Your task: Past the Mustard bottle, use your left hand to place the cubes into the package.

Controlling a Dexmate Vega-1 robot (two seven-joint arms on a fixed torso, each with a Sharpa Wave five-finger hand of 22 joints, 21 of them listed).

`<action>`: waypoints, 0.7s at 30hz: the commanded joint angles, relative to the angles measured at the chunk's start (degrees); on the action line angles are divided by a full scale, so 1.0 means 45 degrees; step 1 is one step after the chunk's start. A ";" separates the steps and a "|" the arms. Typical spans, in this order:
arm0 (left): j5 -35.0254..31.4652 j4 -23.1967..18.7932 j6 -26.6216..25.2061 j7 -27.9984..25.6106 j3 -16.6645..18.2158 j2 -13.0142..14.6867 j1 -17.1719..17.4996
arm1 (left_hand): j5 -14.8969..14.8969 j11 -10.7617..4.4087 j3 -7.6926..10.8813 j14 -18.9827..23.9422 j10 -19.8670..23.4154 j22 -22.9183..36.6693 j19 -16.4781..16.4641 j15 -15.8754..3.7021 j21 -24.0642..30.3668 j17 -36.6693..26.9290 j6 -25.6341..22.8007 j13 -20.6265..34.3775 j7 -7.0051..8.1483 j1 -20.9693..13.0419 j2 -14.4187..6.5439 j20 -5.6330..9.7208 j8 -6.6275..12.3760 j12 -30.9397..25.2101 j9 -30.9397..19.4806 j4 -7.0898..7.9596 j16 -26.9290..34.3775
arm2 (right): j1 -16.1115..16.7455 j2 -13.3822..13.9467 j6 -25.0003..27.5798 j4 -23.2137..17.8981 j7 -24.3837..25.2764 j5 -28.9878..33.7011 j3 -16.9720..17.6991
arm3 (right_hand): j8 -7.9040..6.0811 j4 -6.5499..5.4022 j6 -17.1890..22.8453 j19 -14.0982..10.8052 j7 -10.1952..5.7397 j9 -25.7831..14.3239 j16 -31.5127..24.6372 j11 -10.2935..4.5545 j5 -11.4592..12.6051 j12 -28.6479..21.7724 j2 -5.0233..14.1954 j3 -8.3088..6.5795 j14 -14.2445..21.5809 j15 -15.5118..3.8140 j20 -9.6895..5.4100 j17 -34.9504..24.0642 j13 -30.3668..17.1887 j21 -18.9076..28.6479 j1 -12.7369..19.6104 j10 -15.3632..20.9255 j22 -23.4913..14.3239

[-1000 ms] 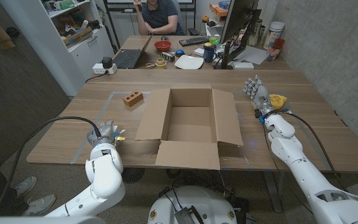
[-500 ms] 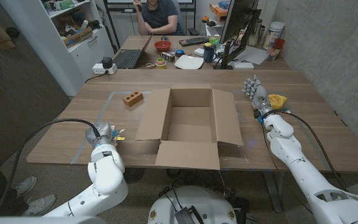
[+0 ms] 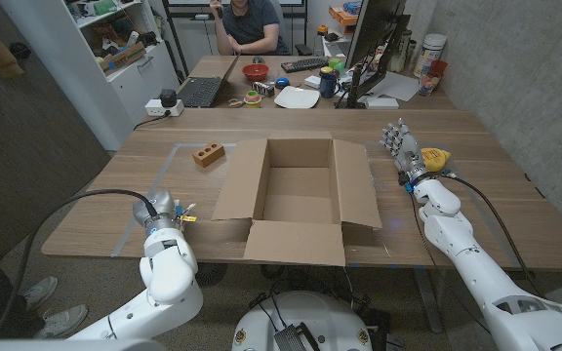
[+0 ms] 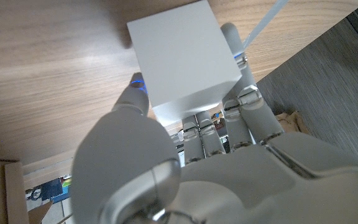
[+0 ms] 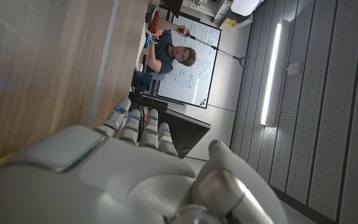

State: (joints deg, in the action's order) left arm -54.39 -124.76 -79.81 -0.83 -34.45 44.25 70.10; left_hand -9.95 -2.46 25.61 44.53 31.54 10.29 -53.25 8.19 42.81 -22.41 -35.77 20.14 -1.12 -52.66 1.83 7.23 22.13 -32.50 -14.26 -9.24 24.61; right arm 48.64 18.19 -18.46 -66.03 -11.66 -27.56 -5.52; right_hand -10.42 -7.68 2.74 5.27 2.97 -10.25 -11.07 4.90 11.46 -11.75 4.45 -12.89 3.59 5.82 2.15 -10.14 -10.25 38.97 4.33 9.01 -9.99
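Note:
My left hand (image 3: pixel 168 209) is at the table's front left edge, mostly hidden under its own wrist in the head view. In the left wrist view my left hand (image 4: pixel 229 143) grips a white cube (image 4: pixel 182 59) between thumb and fingers, just over the wood. An open cardboard box (image 3: pixel 299 190) stands mid-table with its flaps spread. A brown block with holes (image 3: pixel 208 154) lies to the left of the box's far corner. My right hand (image 3: pixel 401 146) stands upright with its fingers apart and nothing in it. It is right of the box, beside a yellow object (image 3: pixel 438 156).
The wooden table (image 3: pixel 486 185) carries pale tape lines (image 3: pixel 154 185) on its left part. Behind it a second desk holds a laptop (image 3: pixel 203 91), a red bowl (image 3: pixel 256 71), a white plate (image 3: pixel 297 97) and a monitor (image 3: pixel 374 44). A person (image 3: pixel 252 24) sits there.
My left wrist has shifted slightly over its hand, hiding the fingers that showed earlier in the head view. The right hand, box and brown block have not moved.

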 commanded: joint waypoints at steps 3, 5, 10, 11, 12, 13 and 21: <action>-0.1633 -0.0568 -0.0039 0.0394 0.0176 -0.0203 0.0346 | -0.0046 -0.0800 0.0770 0.3497 0.2247 0.0041 -0.0089 -0.4647 0.0103 -0.0164 -0.0109 0.0176 0.0131 -0.2337 -0.2143 0.0873 0.0097 -0.0220 -0.0112 0.0147 0.0071 | -0.0014 0.0023 0.0026 0.0114 -0.0124 -0.0074 0.0061 | -0.0100 0.0013 0.0047 -0.0005 -0.0024 -0.0049 0.0044 0.0002 0.0055 -0.0087 -0.0006 0.0060 0.0062 0.0083 0.0040 -0.0016 -0.0077 -0.0026 -0.0090 0.0057 -0.0036; -0.1875 -0.0633 -0.0039 0.0523 0.0254 -0.0276 0.0412 | -0.0044 -0.0839 0.0757 0.3486 0.2258 0.0044 -0.0090 -0.4634 0.0111 -0.0206 -0.0147 0.0226 0.0136 -0.2357 -0.2139 0.0876 0.0121 -0.0276 -0.0133 0.0157 0.0058 | -0.0025 0.0006 0.0003 0.0157 -0.0155 -0.0088 0.0070 | -0.0100 0.0014 0.0047 -0.0004 -0.0023 -0.0049 0.0048 0.0019 0.0058 -0.0088 -0.0007 0.0063 0.0059 0.0085 0.0030 -0.0014 -0.0077 -0.0037 -0.0091 0.0060 -0.0036; -0.2388 -0.0781 -0.0039 0.0497 0.0347 -0.0387 0.0534 | -0.0042 -0.0802 0.0728 0.3450 0.2211 0.0048 -0.0083 -0.4625 0.0128 -0.0296 -0.0171 0.0345 0.0136 -0.2393 -0.2139 0.0878 0.0150 -0.0382 -0.0182 0.0190 0.0016 | -0.0019 0.0022 0.0047 0.0155 -0.0145 -0.0037 0.0057 | -0.0101 0.0016 0.0049 -0.0010 -0.0026 -0.0049 0.0052 0.0026 0.0064 -0.0085 -0.0008 0.0068 0.0061 0.0095 0.0029 -0.0013 -0.0077 -0.0055 -0.0093 0.0056 -0.0036; -0.2349 -0.0829 -0.0039 0.0377 0.0352 -0.0342 0.0549 | -0.0042 -0.0809 0.0723 0.3434 0.2209 0.0049 -0.0082 -0.4622 0.0130 -0.0306 -0.0164 0.0363 0.0122 -0.2396 -0.2136 0.0878 0.0150 -0.0399 -0.0189 0.0194 0.0003 | -0.0038 0.0001 0.0022 0.0206 -0.0198 -0.0074 0.0068 | -0.0100 0.0016 0.0047 -0.0015 -0.0025 -0.0049 0.0053 0.0010 0.0066 -0.0084 -0.0008 0.0070 0.0062 0.0094 0.0032 -0.0012 -0.0077 -0.0059 -0.0093 0.0055 -0.0036; -0.2253 -0.0882 -0.0039 0.0244 0.0387 -0.0332 0.0563 | -0.0042 -0.0795 0.0721 0.3424 0.2200 0.0049 -0.0079 -0.4620 0.0131 -0.0314 -0.0169 0.0376 0.0117 -0.2399 -0.2137 0.0879 0.0154 -0.0409 -0.0194 0.0199 -0.0006 | -0.0041 -0.0032 -0.0012 0.0233 -0.0210 -0.0100 0.0084 | -0.0099 0.0017 0.0045 -0.0016 -0.0027 -0.0049 0.0054 0.0025 0.0068 -0.0085 -0.0009 0.0072 0.0064 0.0091 0.0031 -0.0012 -0.0077 -0.0065 -0.0094 0.0057 -0.0036; -0.2515 -0.0849 -0.0039 0.0411 0.0349 -0.0319 0.0533 | -0.0042 -0.0834 0.0719 0.3418 0.2209 0.0050 -0.0077 -0.4624 0.0133 -0.0326 -0.0180 0.0393 0.0125 -0.2406 -0.2139 0.0881 0.0160 -0.0430 -0.0201 0.0202 -0.0014 | -0.0023 -0.0018 0.0017 0.0185 -0.0151 -0.0056 0.0075 | -0.0098 0.0017 0.0042 -0.0015 -0.0027 -0.0049 0.0054 0.0012 0.0069 -0.0085 -0.0009 0.0073 0.0066 0.0084 0.0028 -0.0011 -0.0077 -0.0069 -0.0094 0.0058 -0.0036; -0.2711 -0.1067 -0.0035 0.0068 0.0520 -0.0236 0.0576 | -0.0042 -0.0866 0.0688 0.3379 0.2157 0.0054 -0.0056 -0.4639 0.0158 -0.0454 -0.0220 0.0581 0.0151 -0.2477 -0.2143 0.0885 0.0205 -0.0608 -0.0275 0.0234 -0.0091 | -0.0039 -0.0033 -0.0012 0.0229 -0.0182 -0.0043 0.0075 | -0.0096 0.0021 0.0035 -0.0033 -0.0024 -0.0048 0.0063 0.0026 0.0079 -0.0087 -0.0010 0.0082 0.0063 0.0078 0.0029 -0.0009 -0.0077 -0.0100 -0.0096 0.0070 -0.0037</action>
State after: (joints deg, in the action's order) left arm -63.89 -128.08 -79.94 0.58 -33.02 42.93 72.23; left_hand -9.80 -3.47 25.62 45.89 38.89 10.28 -53.65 7.95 43.14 -24.09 -36.34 22.40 -0.48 -53.13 2.30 7.02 22.56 -34.60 -15.32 -9.24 24.35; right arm 48.53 18.18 -18.46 -65.23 -12.39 -27.85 -5.24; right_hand -10.42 -7.44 2.75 5.27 2.97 -10.25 -10.80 4.89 11.45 -11.75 4.46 -12.65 3.59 5.82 2.15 -10.14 -10.25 38.55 4.33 9.00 -9.99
